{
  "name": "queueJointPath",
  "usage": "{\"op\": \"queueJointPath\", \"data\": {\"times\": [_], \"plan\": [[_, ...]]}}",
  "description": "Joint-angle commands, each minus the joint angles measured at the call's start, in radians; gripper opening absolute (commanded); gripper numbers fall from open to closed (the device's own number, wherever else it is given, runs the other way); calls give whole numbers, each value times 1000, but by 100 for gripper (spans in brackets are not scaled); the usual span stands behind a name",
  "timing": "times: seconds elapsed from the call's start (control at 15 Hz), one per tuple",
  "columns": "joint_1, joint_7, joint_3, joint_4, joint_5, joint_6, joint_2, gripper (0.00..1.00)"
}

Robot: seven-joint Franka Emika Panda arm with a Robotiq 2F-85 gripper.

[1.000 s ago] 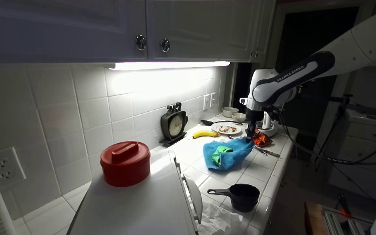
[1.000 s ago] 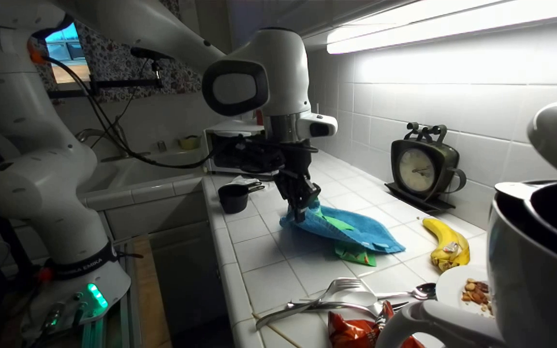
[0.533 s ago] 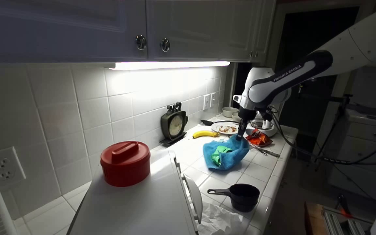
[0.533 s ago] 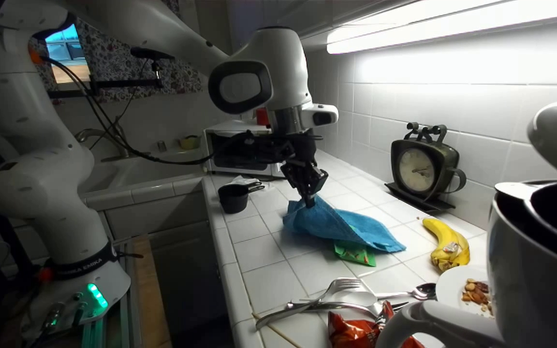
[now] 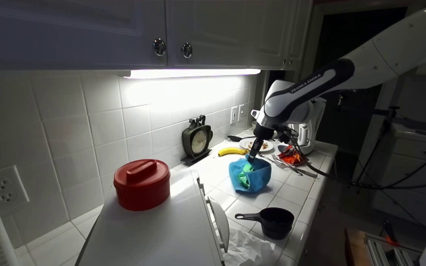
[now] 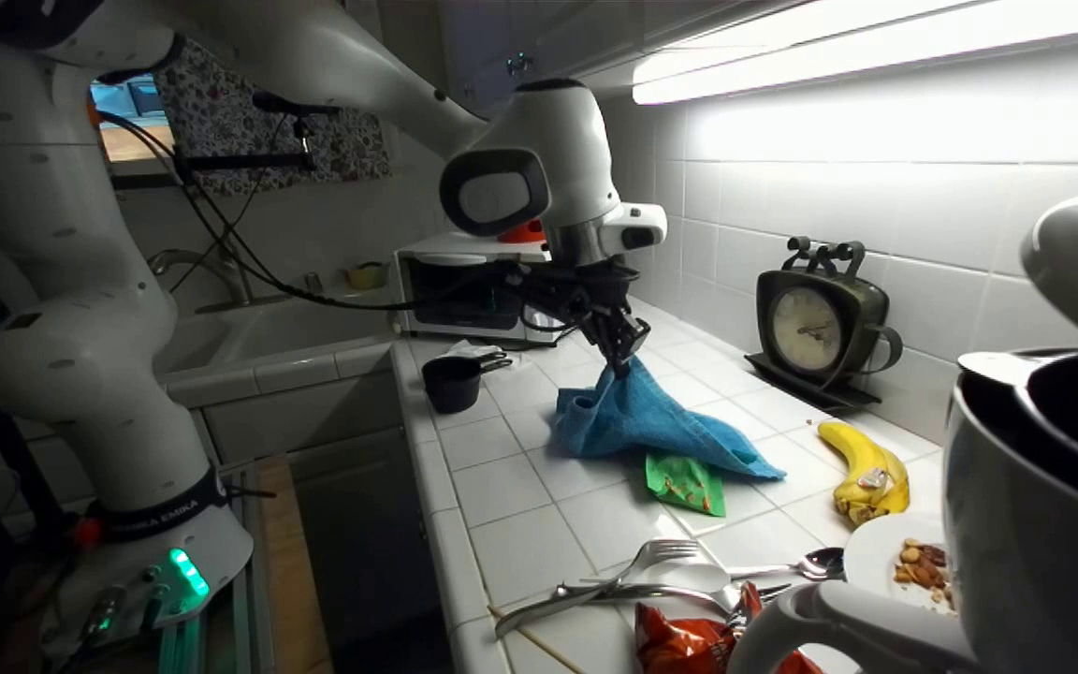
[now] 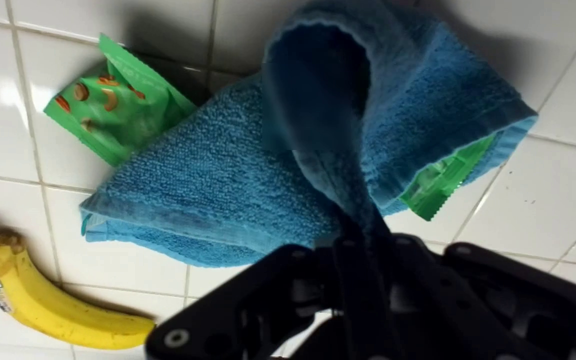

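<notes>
My gripper [image 5: 250, 159] is shut on a raised edge of the blue towel [image 5: 261, 179]; its fingertips also show in an exterior view [image 6: 620, 367] and in the wrist view [image 7: 365, 242]. The towel [image 6: 661, 421] peaks at the fingers and its lower part rests on the white tiled counter. In the wrist view the towel [image 7: 208, 165] folds into a loop. A green nut packet [image 7: 123, 110] sticks out from under its left side, and a green packet end [image 7: 443, 180] shows at its right. Whether these are one packet is hidden. The green packet shows in both exterior views [image 5: 245, 175] [image 6: 686, 482].
A banana [image 6: 862, 473] lies beside the towel. A clock [image 6: 806, 328] stands by the tiled wall. Cutlery [image 6: 633, 585], a red bag [image 6: 679, 641], a nut plate [image 6: 862, 552] and a white coffee maker [image 6: 1044, 524] are nearby. A black measuring cup [image 5: 276, 221] stands near the counter edge.
My gripper has moved sideways over the counter, pulling the held towel edge along. The towel has bunched into a peak, and more of the green packet shows from under it.
</notes>
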State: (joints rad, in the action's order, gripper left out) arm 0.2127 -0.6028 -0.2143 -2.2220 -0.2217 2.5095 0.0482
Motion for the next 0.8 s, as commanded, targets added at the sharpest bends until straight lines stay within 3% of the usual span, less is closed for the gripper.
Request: {"op": "queueJointPath", "data": {"times": [0.0, 0.33, 0.4, 0.53, 0.73], "plan": [[3, -11, 35, 56, -100, 14, 79, 6], [17, 43, 68, 93, -111, 14, 154, 8], [19, 68, 69, 99, -96, 10, 169, 32], [21, 119, 72, 107, -86, 10, 188, 36], [27, 188, 76, 113, -95, 6, 173, 55]]}}
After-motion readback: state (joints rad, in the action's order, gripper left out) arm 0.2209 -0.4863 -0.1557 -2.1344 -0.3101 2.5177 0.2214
